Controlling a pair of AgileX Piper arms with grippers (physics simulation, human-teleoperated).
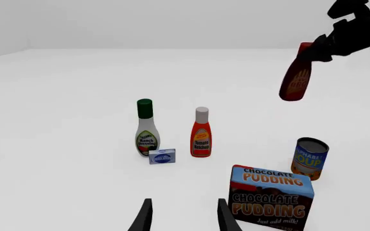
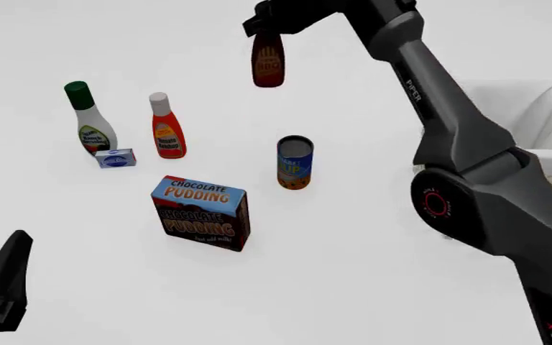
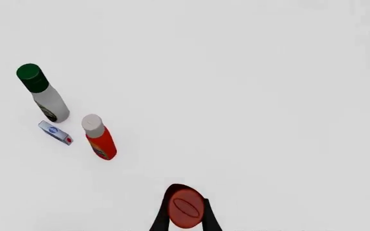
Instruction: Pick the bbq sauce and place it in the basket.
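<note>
The bbq sauce point(image 2: 268, 63), a dark reddish-brown bottle with an orange label, hangs in the air well above the table, held near its red cap by my right gripper point(image 2: 264, 25), which is shut on it. The left wrist view shows the same bottle point(image 1: 296, 79) hanging tilted. From the right wrist view I look down on its red cap point(image 3: 186, 208) between the dark fingers. The basket point(image 2: 535, 122) with white cloth over its rim sits at the right edge, partly hidden behind the right arm. My left gripper point(image 1: 181, 216) is open and low at the near left, holding nothing.
On the table stand a green-capped ranch bottle point(image 2: 90, 122), a white-capped ketchup bottle point(image 2: 167, 129), a small blue-and-white box point(image 2: 115, 158), a blue-and-orange soup can point(image 2: 295, 162) and a chocolate pudding box point(image 2: 202, 212).
</note>
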